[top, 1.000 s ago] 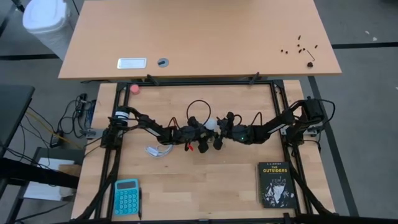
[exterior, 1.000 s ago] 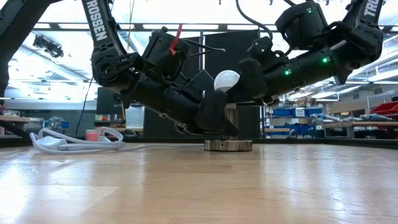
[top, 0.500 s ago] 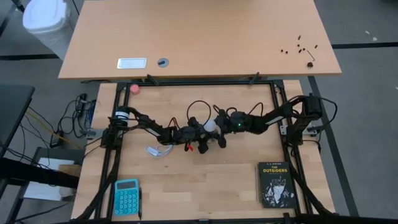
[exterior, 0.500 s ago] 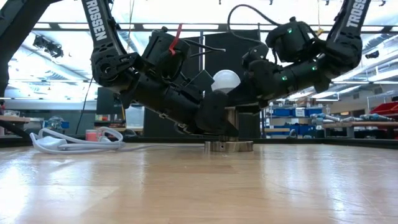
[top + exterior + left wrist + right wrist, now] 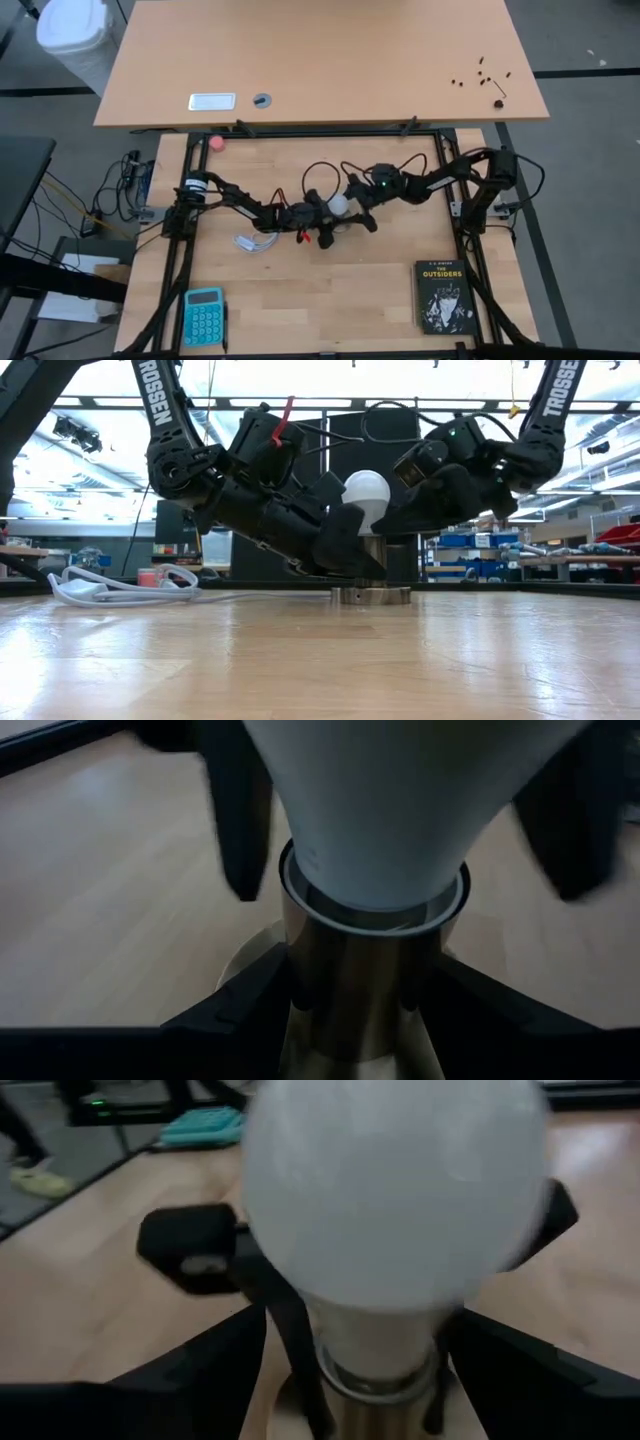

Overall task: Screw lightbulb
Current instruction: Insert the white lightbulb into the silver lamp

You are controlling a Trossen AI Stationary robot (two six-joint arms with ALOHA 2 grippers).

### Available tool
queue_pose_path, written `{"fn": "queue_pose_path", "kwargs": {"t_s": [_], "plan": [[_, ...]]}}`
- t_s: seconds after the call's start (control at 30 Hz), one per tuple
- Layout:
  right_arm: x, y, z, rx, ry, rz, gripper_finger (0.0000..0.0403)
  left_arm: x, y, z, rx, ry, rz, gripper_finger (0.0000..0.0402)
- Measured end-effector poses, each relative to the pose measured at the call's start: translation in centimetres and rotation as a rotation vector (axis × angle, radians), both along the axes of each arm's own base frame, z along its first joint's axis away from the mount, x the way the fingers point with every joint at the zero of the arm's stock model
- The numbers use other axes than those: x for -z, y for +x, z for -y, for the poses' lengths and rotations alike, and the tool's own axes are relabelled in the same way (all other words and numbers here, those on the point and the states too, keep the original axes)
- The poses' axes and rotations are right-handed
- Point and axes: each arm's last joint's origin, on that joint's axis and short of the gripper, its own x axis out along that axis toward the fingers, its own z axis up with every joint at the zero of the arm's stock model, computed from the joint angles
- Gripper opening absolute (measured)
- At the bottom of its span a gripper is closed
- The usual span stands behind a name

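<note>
Lightbulb (image 5: 365, 493) stands upright mid-table, its narrow neck seated in the metal socket (image 5: 371, 565); in the left wrist view the neck of the bulb sits inside the socket collar with a thin pale ring showing at the lip, so it is started but, by my reading, perhaps not fully home. Left gripper (image 5: 318, 218) is low at the socket, fingers clamped narrow on the socket barrel, steadying it. Right gripper (image 5: 357, 202) reaches in from the other side at globe height; its fingers stand wide on either side of the bulb and, in the right wrist view, appear apart from the glass (a release, not a grip). Judged progress: bulb placed and partly threaded; what is left looks like a fresh grasp and further turns until the ring at the collar closes. White cord (image 5: 115, 587) lies off to the side on the table (image 5: 330, 290), well apart.
</note>
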Motion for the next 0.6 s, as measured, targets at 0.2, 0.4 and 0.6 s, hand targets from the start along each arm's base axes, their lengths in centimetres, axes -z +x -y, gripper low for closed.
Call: {"fn": "queue_pose_path", "kwargs": {"t_s": [0.2, 0.4, 0.6], "plan": [[0.0, -0.4, 0.6, -0.116, 0.003, 0.029, 0.0315, 0.0, 0.0, 0.2, 0.063, 0.017, -0.008, 0.0207], [-0.2, -0.6, 1.0, -0.169, 0.021, 0.054, 0.0311, 0.0, 0.1, 0.3, 0.121, 0.035, -0.015, 0.0207], [-1.1, 0.2, 0.9, -0.224, 0.015, 0.098, 0.0311, 0.0, 0.1, 0.5, 0.178, 0.03, -0.015, 0.0207]]}}
